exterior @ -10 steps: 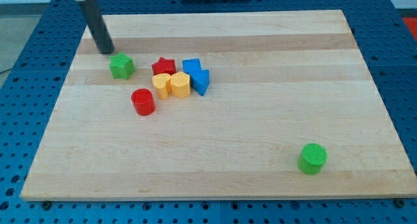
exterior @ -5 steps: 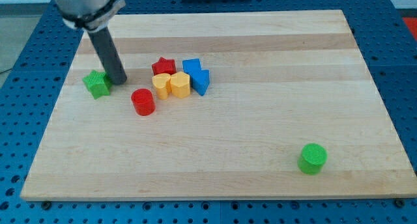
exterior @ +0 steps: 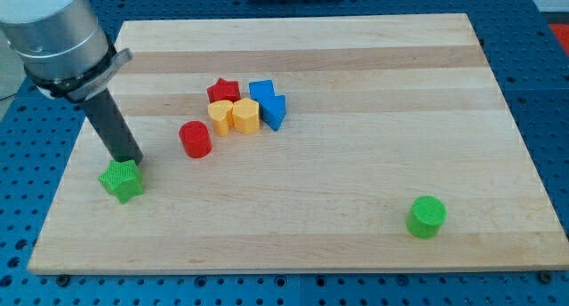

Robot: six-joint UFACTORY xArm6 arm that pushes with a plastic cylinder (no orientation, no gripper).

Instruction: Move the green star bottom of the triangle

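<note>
The green star [exterior: 121, 180] lies near the left edge of the wooden board [exterior: 356, 199], low in the view. My tip [exterior: 129, 159] sits at the star's upper right side, touching or almost touching it. The blue triangle [exterior: 275, 111] is up and to the right, at the right end of a cluster of blocks, well away from the star.
The cluster holds a red star [exterior: 223, 91], a blue cube [exterior: 260, 90], two yellow blocks [exterior: 221, 116] [exterior: 245, 115] and the triangle. A red cylinder [exterior: 195, 139] stands left of and below it. A green cylinder [exterior: 427, 216] stands at the lower right.
The green star has slid down and left from beside the cluster toward the board's left edge. My tip has followed it down along the star's upper right side.
</note>
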